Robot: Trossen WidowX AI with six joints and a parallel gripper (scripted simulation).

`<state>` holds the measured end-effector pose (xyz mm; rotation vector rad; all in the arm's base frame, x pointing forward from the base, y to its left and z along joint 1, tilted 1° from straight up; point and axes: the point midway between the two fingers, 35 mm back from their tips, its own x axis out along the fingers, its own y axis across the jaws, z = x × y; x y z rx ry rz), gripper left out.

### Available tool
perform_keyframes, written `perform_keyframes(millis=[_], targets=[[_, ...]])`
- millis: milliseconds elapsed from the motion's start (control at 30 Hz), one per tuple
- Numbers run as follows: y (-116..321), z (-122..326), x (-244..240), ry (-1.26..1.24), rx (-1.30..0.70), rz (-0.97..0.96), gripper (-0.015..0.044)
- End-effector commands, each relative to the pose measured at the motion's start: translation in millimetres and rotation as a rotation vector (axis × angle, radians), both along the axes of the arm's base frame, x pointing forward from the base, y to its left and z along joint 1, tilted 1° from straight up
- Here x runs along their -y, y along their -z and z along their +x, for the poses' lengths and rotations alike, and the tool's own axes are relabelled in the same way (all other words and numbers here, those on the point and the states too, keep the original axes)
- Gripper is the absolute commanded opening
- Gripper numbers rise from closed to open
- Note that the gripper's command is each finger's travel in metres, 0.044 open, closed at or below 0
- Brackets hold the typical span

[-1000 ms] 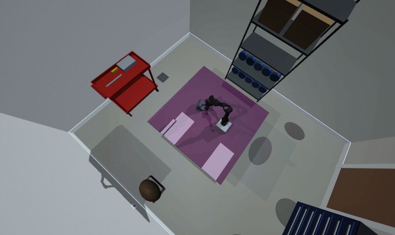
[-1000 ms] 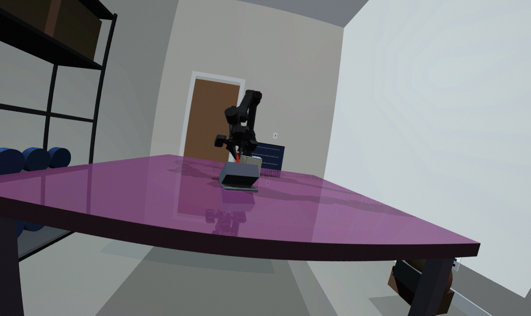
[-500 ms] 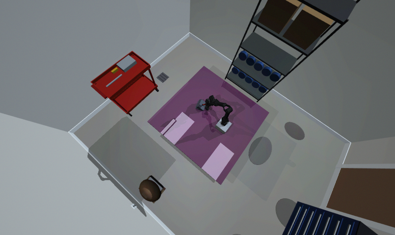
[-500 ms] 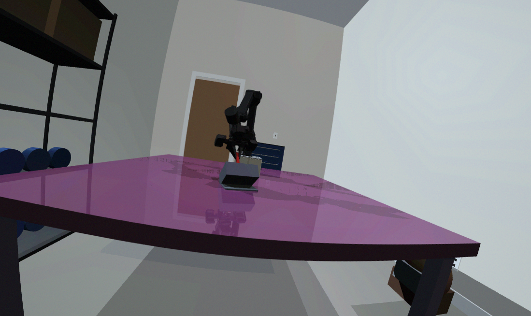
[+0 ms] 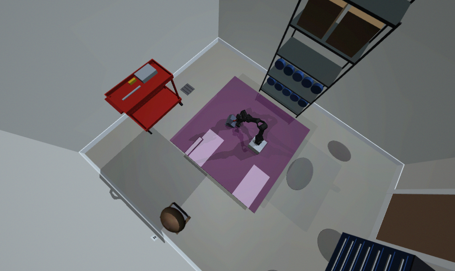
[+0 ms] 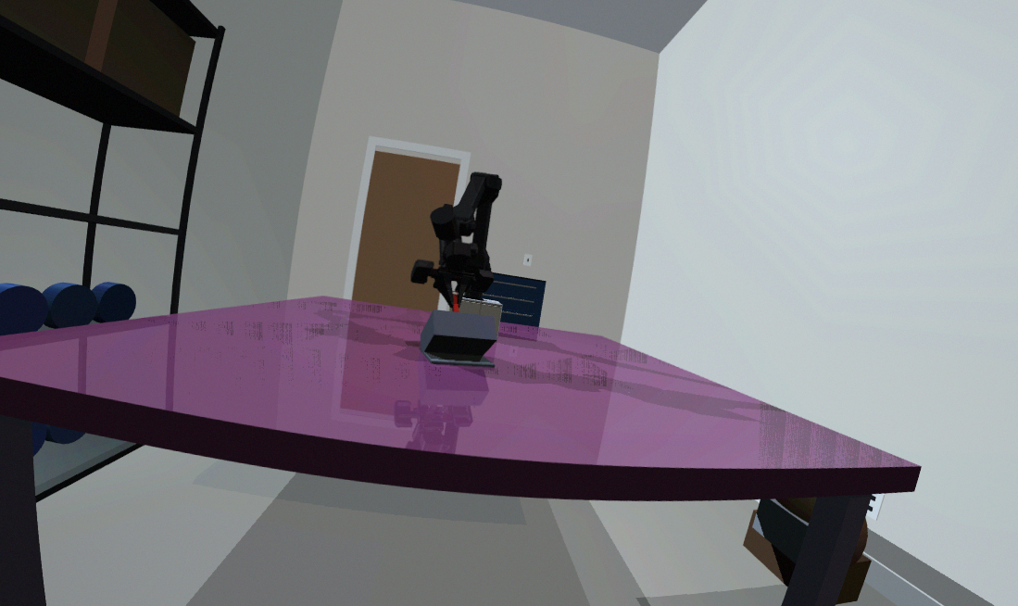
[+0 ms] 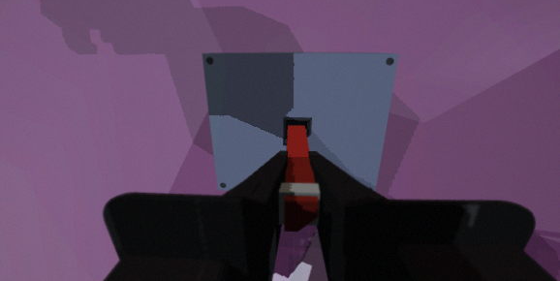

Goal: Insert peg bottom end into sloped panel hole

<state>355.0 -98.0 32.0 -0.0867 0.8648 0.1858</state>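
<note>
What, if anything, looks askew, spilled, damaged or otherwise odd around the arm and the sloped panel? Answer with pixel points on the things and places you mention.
Nothing stands out. The gripper point(image 5: 236, 120) point(image 6: 455, 299) point(image 7: 297, 159) is shut on the red peg point(image 7: 297, 141), and the sloped panel point(image 7: 344, 91) shows no visible damage. Its tilt belongs to the setup.

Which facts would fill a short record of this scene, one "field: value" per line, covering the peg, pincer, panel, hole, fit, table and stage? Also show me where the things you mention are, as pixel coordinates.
peg: red with a pale band point(image 7: 297, 172)
pincer: closed on the peg point(image 5: 236, 120) point(image 6: 455, 295) point(image 7: 298, 171)
panel: blue-grey, sloped point(image 5: 230, 122) point(image 6: 461, 324) point(image 7: 339, 96)
panel corners: dark round marks, three plainly visible
hole: dark, square-cornered point(image 7: 297, 120)
peg tip: at the hole's opening in the wrist view; depth cannot be told
table: glossy purple point(image 5: 222, 97) point(image 6: 271, 376)
stage: peg not yet released
</note>
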Motion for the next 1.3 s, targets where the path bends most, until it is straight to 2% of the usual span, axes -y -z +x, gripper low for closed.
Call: perform_keyframes(millis=[0,1267], targets=[[2,2,1,0.004,0.000,0.000,0.0000],[21,18,-2,0.004,0.002,0.000,0.0000]])
